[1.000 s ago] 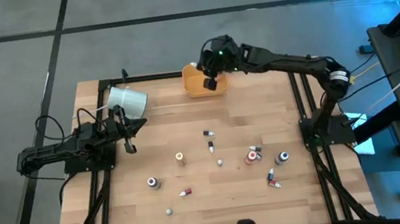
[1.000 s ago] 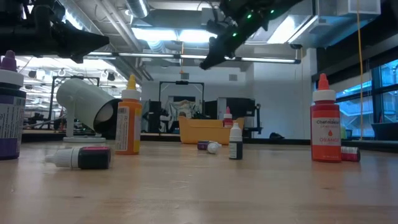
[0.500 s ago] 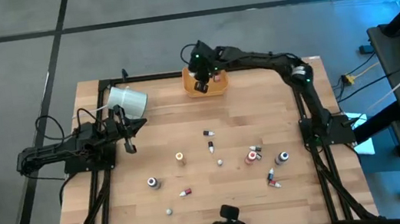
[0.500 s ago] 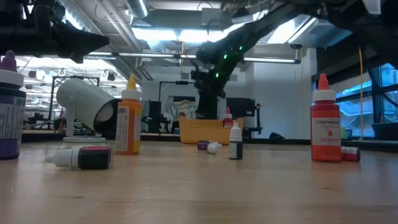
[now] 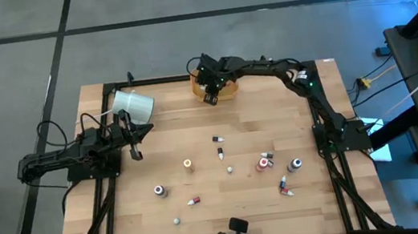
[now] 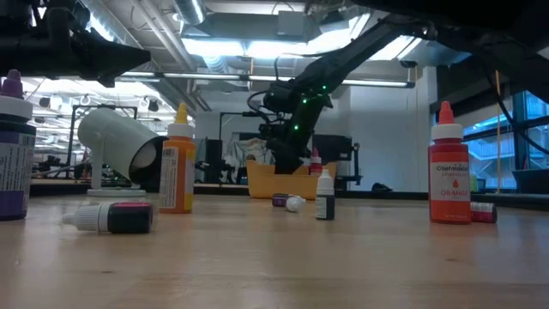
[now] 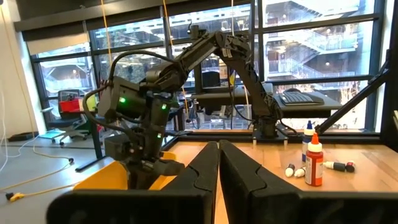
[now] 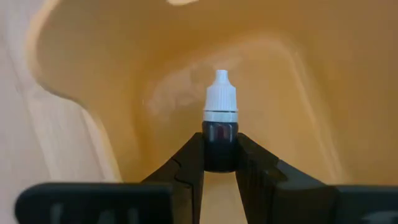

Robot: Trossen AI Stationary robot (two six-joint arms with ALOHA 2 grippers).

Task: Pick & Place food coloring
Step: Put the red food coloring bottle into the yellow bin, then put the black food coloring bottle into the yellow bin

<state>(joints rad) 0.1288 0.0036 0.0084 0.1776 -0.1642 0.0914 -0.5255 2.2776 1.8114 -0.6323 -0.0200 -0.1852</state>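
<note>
About 13 food-coloring bottles [image 5: 188, 165] lie scattered on the table's [image 5: 258, 119] middle and near part. Farther back, the right gripper [image 8: 219, 163] clamps 1 dark white-capped bottle [image 8: 220, 121] inside the orange bin [image 8: 292, 93]. Left gripper [image 7: 217, 163] rests closed beside 1 white cup [image 5: 133, 104].

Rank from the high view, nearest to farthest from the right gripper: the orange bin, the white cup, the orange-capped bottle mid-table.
1. Orange bin: directly under the right gripper, at the table's far edge.
2. White cup: lying tipped toward the left arm's side.
3. Orange-capped bottle: upright mid-table, toward the near edge.
</note>
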